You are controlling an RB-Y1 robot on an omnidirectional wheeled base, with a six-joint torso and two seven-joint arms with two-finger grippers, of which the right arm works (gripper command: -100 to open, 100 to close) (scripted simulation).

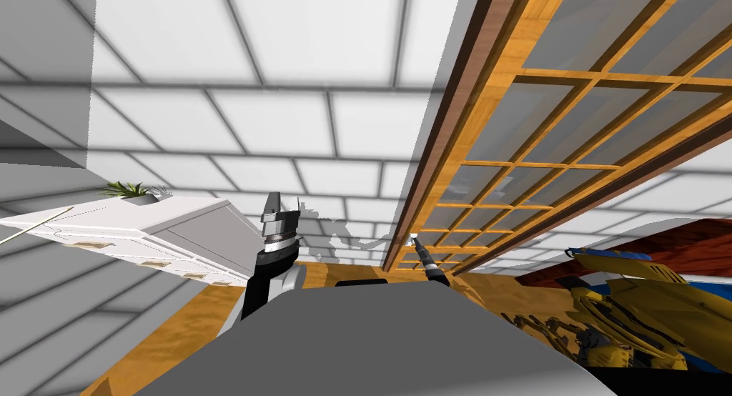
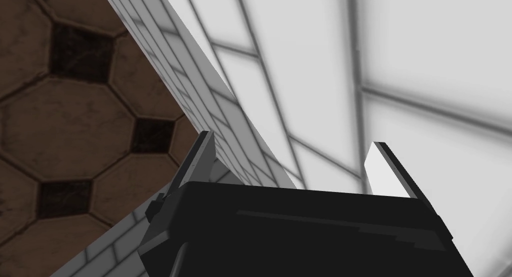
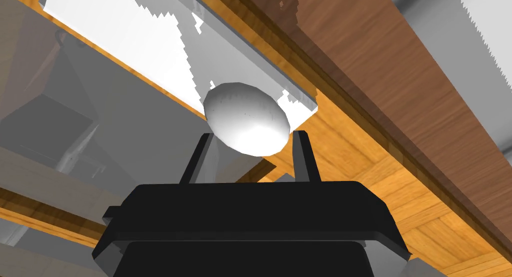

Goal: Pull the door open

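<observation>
Pinching glossy egg-shaped knob (image 3: 247,120).

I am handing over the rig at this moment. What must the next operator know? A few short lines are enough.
Right gripper: shut on the pale oval door knob, fingers pressing its sides.
Left gripper: open, holding nothing, raised on my left, away from the door.
Door: wooden with glass panes, on my right; it appears to sit closed in its dark brown frame.
Done: knob reached and gripped.
Left: pull the door open, probably by drawing the right arm back.
</observation>
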